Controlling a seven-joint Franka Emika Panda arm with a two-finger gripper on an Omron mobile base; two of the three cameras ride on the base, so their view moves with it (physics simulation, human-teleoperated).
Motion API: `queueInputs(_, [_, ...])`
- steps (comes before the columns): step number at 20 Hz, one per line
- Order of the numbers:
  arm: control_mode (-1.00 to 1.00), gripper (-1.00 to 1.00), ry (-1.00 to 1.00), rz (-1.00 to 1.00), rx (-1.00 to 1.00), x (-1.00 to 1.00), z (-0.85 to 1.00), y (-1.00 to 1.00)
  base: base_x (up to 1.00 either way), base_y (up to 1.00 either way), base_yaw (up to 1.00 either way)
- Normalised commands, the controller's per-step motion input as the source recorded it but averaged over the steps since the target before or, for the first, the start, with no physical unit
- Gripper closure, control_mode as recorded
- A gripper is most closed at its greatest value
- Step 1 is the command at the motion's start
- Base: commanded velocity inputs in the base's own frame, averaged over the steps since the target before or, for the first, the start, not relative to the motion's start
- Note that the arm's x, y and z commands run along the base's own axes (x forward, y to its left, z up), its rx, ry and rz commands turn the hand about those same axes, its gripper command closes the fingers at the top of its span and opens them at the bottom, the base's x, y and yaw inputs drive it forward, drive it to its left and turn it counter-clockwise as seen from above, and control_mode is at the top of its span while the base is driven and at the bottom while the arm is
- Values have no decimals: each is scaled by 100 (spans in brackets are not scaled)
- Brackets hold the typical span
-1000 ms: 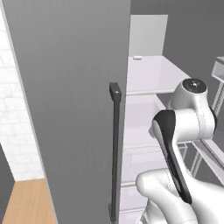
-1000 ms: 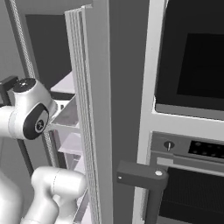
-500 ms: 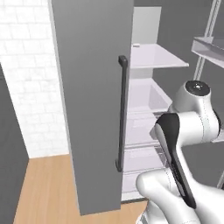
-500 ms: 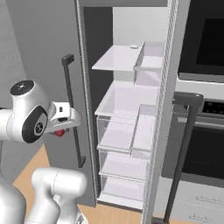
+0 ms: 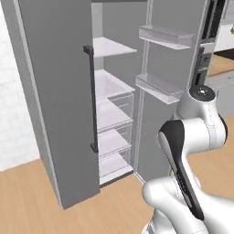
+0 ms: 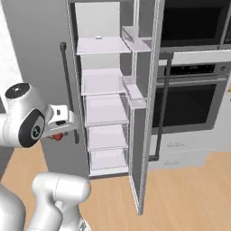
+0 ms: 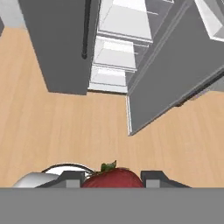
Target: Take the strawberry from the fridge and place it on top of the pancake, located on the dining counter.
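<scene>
Hand view looked down on the wood floor before the fridge (image 7: 65, 43), whose doors stood open on white shelves. Our arm was folded back near the base, well apart from it. Our gripper (image 7: 113, 178) was clamped on the strawberry (image 7: 113, 178), half cut off by the lower edge.

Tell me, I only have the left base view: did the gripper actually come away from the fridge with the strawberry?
Observer: Yes. In the hand view the strawberry sits between the fingertips of the gripper.
Operator: Where is the hand now?
Observer: Outside the fridge, over bare wooden floor.
Operator: What's beside the fridge?
Observer: A built-in black oven, right of the open door.
</scene>
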Motion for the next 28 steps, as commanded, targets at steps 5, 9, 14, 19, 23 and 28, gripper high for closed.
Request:
queueInputs(5, [100, 100, 0, 0, 0, 0, 0, 0, -42, 9, -94])
queueInputs(9, [100, 100, 0, 0, 0, 0, 0, 0, -20, 1, -98])
queueInputs(14, [100, 100, 0, 0, 0, 0, 0, 0, -4, 5, -97])
queueInputs(19, [100, 100, 0, 0, 0, 0, 0, 0, 20, -5, -80])
queueInputs(23, [100, 100, 0, 0, 0, 0, 0, 0, 84, -62, -37])
queueInputs(28, [100, 100, 0, 0, 0, 0, 0, 0, 100, -90, -12])
